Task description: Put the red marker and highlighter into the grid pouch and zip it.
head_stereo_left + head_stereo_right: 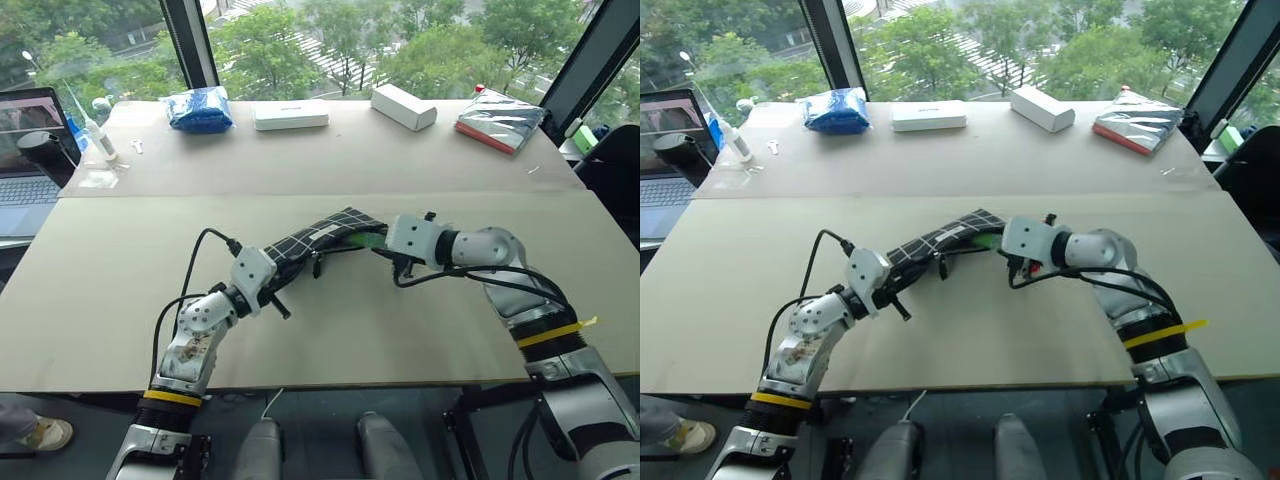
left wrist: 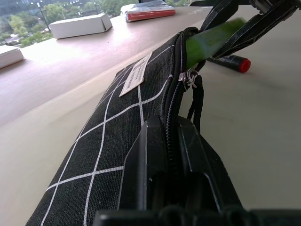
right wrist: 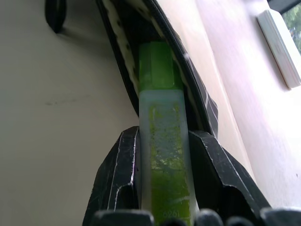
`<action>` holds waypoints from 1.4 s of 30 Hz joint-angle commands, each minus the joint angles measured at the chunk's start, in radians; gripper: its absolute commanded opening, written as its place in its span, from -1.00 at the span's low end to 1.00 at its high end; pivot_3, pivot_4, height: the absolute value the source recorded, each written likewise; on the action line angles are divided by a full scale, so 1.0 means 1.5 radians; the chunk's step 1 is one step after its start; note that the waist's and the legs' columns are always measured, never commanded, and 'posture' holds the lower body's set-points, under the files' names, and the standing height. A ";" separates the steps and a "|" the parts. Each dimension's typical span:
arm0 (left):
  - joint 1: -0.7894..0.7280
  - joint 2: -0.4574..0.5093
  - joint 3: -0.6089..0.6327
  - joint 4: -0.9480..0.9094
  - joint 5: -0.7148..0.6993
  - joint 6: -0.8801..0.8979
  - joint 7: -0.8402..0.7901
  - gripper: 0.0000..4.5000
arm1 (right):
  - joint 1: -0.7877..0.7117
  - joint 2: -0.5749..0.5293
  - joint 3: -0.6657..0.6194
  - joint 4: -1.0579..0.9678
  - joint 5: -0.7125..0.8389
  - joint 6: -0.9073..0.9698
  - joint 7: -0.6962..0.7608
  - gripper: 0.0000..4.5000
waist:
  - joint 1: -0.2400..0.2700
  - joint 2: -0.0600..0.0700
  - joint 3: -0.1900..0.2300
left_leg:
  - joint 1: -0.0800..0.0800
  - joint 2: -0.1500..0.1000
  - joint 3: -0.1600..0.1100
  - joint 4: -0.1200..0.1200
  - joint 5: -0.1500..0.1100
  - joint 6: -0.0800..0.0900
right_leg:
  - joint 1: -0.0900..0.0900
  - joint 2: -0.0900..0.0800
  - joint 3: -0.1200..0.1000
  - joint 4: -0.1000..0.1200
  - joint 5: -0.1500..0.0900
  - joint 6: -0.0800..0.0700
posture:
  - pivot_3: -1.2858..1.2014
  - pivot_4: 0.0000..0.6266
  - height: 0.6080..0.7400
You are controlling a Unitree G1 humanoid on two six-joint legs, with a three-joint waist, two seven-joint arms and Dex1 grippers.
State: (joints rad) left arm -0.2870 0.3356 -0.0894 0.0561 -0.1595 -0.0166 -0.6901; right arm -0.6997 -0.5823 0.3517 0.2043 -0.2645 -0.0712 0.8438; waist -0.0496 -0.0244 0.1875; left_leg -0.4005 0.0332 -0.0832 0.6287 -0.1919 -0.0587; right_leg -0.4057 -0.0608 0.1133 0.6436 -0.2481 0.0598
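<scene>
Pale beige counter point(image 1: 330, 330) across mid-frame, big windows and green trees behind. Centre frame: flat black fabric grid pouch point(image 1: 315, 240) with white lines and small white label, lifted off the counter, pinched tight at its near end by the left claw point(image 2: 171, 155). Right claw point(image 3: 162, 165) clamped on the slim translucent light-green highlighter point(image 3: 162, 141), bright green cap already nosing into the open zipper mouth. Step in hand, by the look of it: feeding the highlighter in. Next: push deeper, then release. Short red marker point(image 2: 233, 62) with black barrel and red end lying on the counter just beyond the pouch mouth, not yet packed. Soft cloth, hard smooth plastic, metal zip pull dangling.
</scene>
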 commanded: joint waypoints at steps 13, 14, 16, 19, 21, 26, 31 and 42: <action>-0.003 -0.001 0.023 -0.023 -0.037 0.006 -0.008 -1.00 | -0.118 0.038 0.094 0.140 -0.202 -0.360 -0.220 -0.53 | 0.001 0.000 0.000 | 0.000 0.000 0.000 0.000 0.000 0.000 | 0.000 0.000 0.000 0.000 0.000 0.000 | 0.03 -0.52 1.00; -0.003 -0.001 0.025 -0.023 -0.038 0.006 -0.008 -1.00 | -0.118 0.040 0.094 0.148 -0.200 -0.368 -0.220 -0.53 | 0.001 0.000 0.000 | 0.000 0.000 0.000 0.000 0.000 0.000 | 0.000 0.000 0.000 0.000 0.000 0.000 | 0.03 -0.52 1.00; -0.002 -0.002 0.028 -0.026 -0.042 0.009 -0.006 -1.00 | -0.117 0.041 0.093 0.160 -0.195 -0.380 -0.216 -0.07 | 0.002 0.000 0.000 | 0.000 0.000 0.000 0.000 0.000 0.000 | 0.000 0.000 0.000 0.000 0.000 0.000 | 0.03 -0.52 1.00; -0.001 -0.002 0.030 -0.029 -0.044 0.011 -0.005 -1.00 | -0.118 0.041 0.078 0.177 -0.183 -0.373 -0.212 0.34 | 0.002 0.000 0.000 | 0.000 0.000 0.000 0.000 0.000 0.000 | 0.000 0.000 0.000 0.000 0.000 0.000 | 0.03 -0.52 1.00; 0.000 -0.002 0.031 -0.030 -0.046 0.012 -0.004 -1.00 | -0.124 0.038 0.062 0.191 -0.170 -0.365 -0.212 0.67 | 0.002 0.000 0.000 | 0.000 0.000 0.000 0.000 0.000 0.000 | 0.000 0.000 0.000 0.000 0.000 0.000 | 0.03 -0.52 1.00; 0.001 -0.002 0.033 -0.035 -0.048 0.016 -0.002 -1.00 | -0.120 0.020 0.002 0.194 -0.051 -0.339 -0.148 0.67 | 0.002 0.000 0.000 | 0.000 0.000 0.000 0.000 0.000 0.000 | 0.000 0.000 0.000 0.000 0.000 0.000 | 0.03 -0.52 1.00; 0.002 0.000 0.035 -0.039 -0.051 0.022 0.002 -1.00 | -0.059 0.024 -0.118 0.052 0.277 -0.069 0.035 0.67 | 0.002 0.000 0.000 | 0.000 0.000 0.000 0.000 0.000 0.000 | 0.000 0.000 0.000 0.000 0.000 0.000 | 0.03 -0.52 1.00; 0.000 0.000 0.041 -0.037 -0.048 0.031 0.015 -1.00 | 0.013 -0.023 -0.251 -0.112 0.426 0.468 -0.150 0.67 | -0.003 0.000 0.000 | 0.001 0.000 -0.001 0.000 0.000 0.000 | 0.000 0.001 0.000 0.001 0.000 0.000 | 0.03 -0.52 1.00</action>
State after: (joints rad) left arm -0.2754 0.3334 -0.0364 0.0299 -0.2240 0.0303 -0.6747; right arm -0.6581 -0.6345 0.0181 0.0645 0.3974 0.5471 0.7346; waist -0.0542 -0.0244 0.1875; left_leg -0.3999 0.0337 -0.0842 0.6286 -0.1919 -0.0586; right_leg -0.4056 -0.0595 0.1138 0.6450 -0.2482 0.0591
